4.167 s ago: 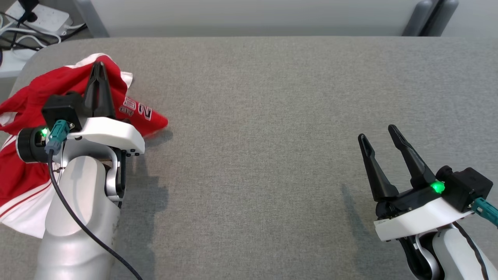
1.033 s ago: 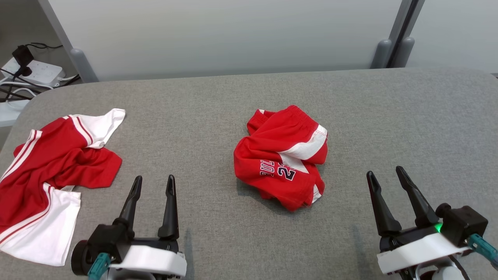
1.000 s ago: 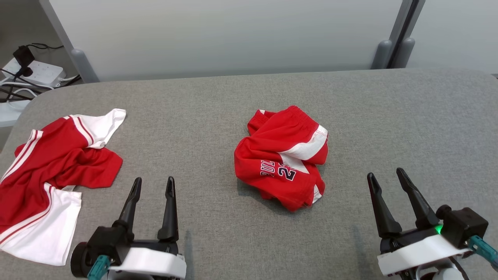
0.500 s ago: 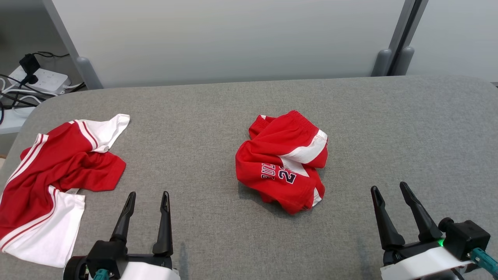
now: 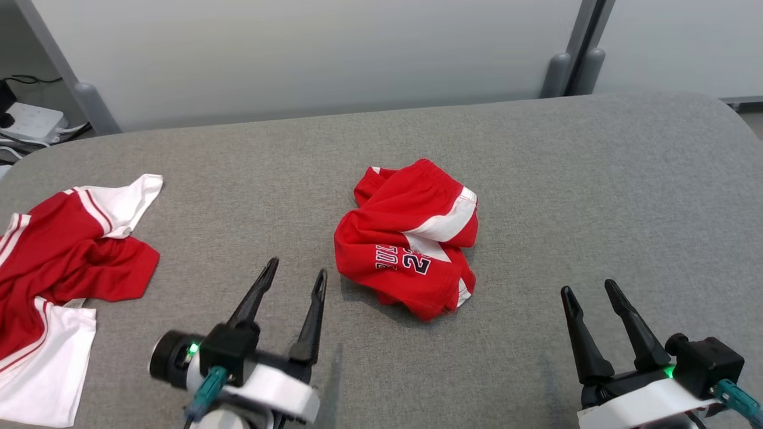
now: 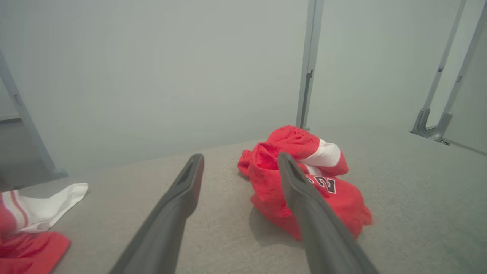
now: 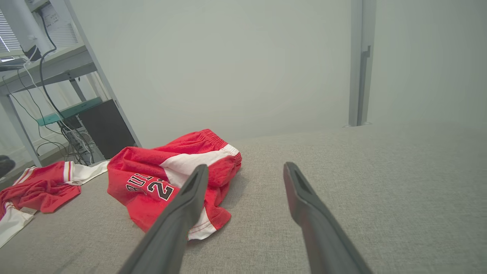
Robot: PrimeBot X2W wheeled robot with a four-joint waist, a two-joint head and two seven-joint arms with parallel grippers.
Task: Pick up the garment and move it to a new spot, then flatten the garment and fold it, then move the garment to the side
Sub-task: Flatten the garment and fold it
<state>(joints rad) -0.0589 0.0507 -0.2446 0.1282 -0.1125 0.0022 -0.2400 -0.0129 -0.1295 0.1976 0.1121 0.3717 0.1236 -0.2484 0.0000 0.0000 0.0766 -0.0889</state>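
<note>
- Two red + white clothes lie on the gray table; we see both from the head cam.
- Garment for the job: red shorts w/ a white stripe + dark letters and nos. It is bunched up in a lump, about mid table.
- Other red + white piece lies spread out by the table's left end, well apart from the shorts.
- Left gripper: fingers spread wide, nothing between them. It is near the lump's front left side, not touching it.
- From the left wrist cam, the lump shows just behind the tip of one finger, a bit to that side.
- Right gripper: fingers spread wide too, holding nothing. It is at the lower right, w/ bare table between it and the lump.
- From the right wrist cam, the lump lies off to the left of the fingers, and the other piece is farther back, by the table end.
- Pale wall panel stands behind the table.
- White power strip w/ cords sits past the table's far left corner.
</note>
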